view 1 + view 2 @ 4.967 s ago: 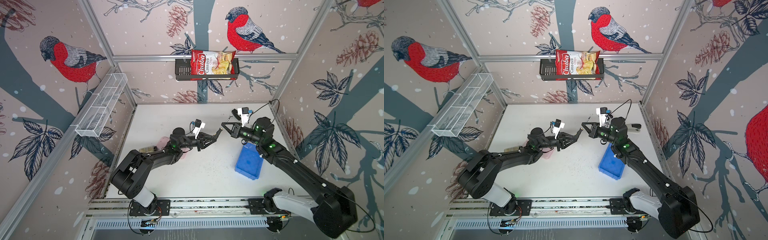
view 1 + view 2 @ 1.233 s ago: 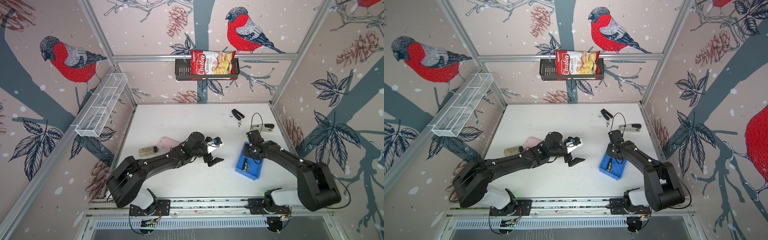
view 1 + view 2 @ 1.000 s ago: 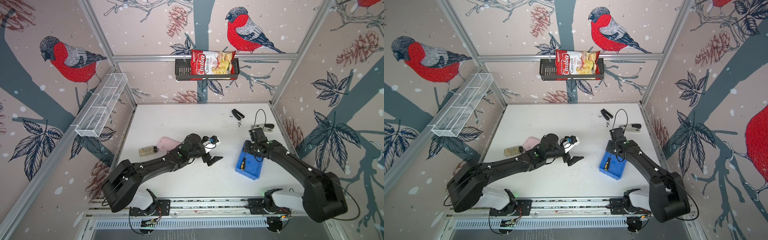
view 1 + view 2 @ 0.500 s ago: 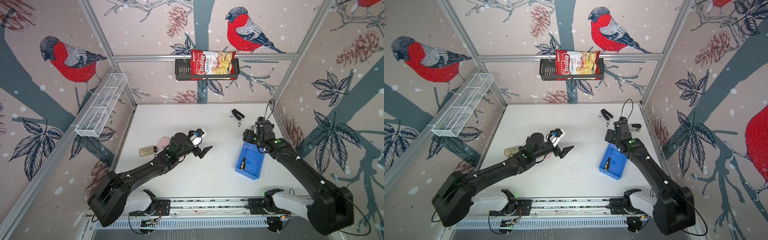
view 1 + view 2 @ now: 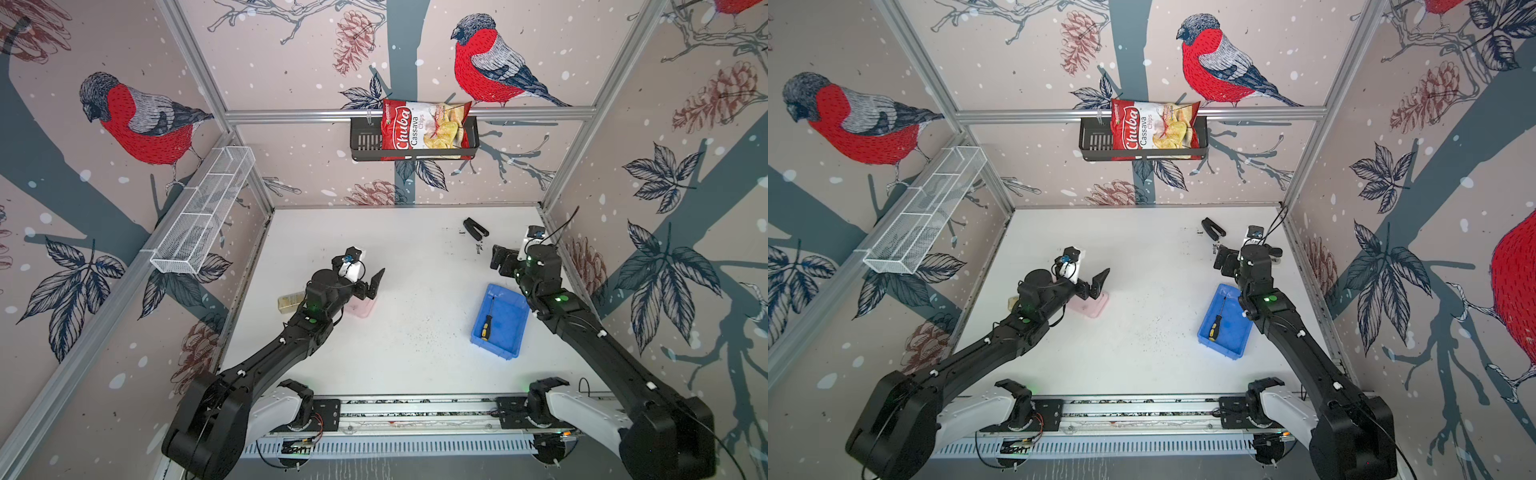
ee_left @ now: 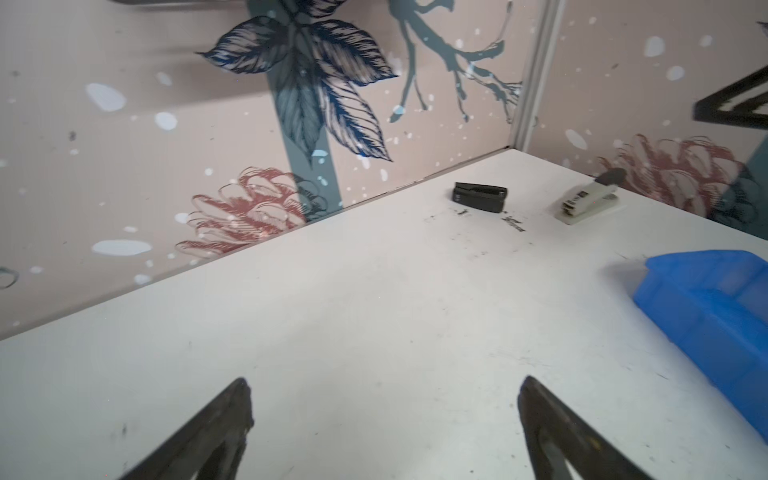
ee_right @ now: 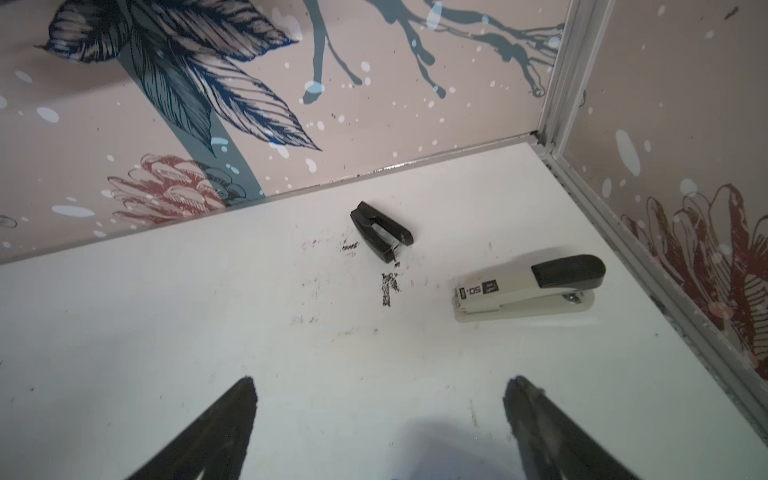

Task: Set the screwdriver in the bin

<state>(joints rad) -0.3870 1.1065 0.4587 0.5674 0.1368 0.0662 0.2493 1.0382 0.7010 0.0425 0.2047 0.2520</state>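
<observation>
The screwdriver (image 5: 487,322) lies flat inside the bin (image 5: 510,332), close to the bin's left wall in both top views. Its black-and-yellow handle is toward the near end and its thin shaft points toward the far end. Nothing touches it.

The right end effector (image 5: 500,260) hangs above the bare worktop (image 5: 415,332), past the bin's far end and toward the back wall, clearly apart from the screwdriver. Its wrist and forearm cross over the bin's far right corner. In the right wrist view its jaws (image 7: 380,386) stand wide apart with only white worktop between them. Beyond them lie a black stapler (image 7: 380,232) and a grey-white stapler (image 7: 528,291), near the back right corner. Neither the screwdriver nor the inside of the bin shows in that view.

The left end effector (image 5: 372,286) is well away on the left half of the worktop, raised over a pale pink flat object (image 5: 362,309). The left wrist view shows its jaws (image 6: 384,384) spread wide and empty. The bin (image 6: 706,316) sits off to one side there, and the screwdriver is hidden behind its wall.
</observation>
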